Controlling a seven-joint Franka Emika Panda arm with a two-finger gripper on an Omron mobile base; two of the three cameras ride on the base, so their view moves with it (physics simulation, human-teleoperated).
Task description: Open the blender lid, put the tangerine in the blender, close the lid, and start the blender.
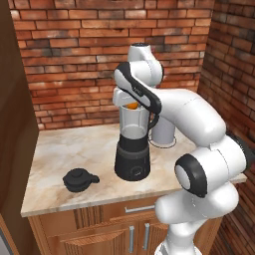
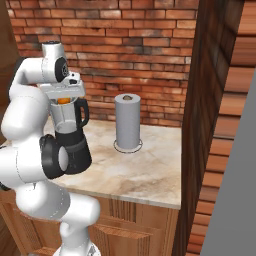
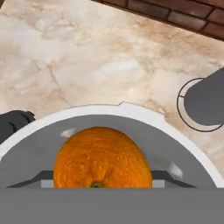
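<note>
One blender (image 1: 132, 149) stands on my table (image 1: 60, 149), its clear jar open at the top. One tangerine (image 3: 103, 159) sits between my fingers at the jar's mouth, and my hand (image 1: 130, 105) is closed on it just above the rim; in the hand view the fruit shows against the jar's pale round opening. One blender lid (image 1: 78, 180) lies flat on the table off to the left of the blender's base, apart from it, knob up. One paper towel roll (image 2: 127, 121) stands upright on its ring stand behind and to the right of the blender. I can read no writing or label on anything. The table is beige veined marble over wooden cabinet fronts with metal handles, set in a corner of red brick walls (image 1: 74, 50).
</note>
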